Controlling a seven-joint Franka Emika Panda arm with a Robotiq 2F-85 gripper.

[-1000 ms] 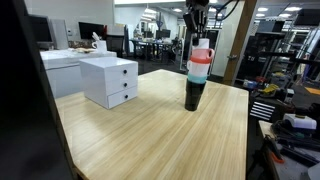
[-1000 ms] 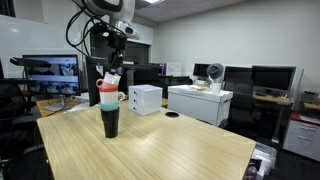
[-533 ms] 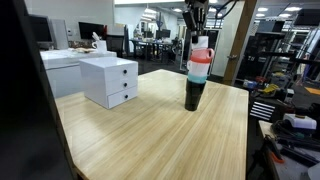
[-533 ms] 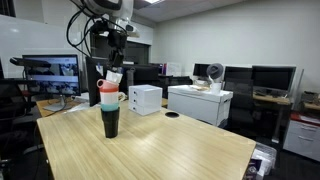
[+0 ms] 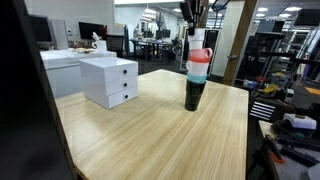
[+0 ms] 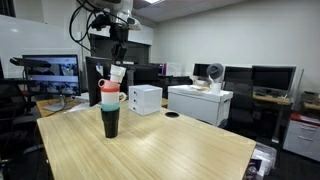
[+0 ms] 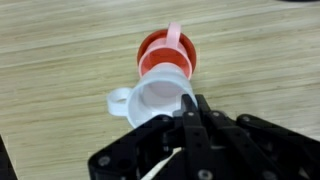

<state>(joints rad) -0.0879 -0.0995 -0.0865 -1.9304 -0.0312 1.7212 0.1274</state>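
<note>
- Seemingly, the lift is still under way: end effector [image 5: 196, 27], pinched closed on the rim, holds white cup [image 7: 160, 95] topping cup stack [image 5: 197, 80].
- Next move calls for keeping the jaws closed during the lift.

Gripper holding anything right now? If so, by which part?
Yes: the white cup at the top of the stack. The gripper is shut on its rim, on the side opposite the handle. Whether it is clear of the red cup below cannot be told.
</note>
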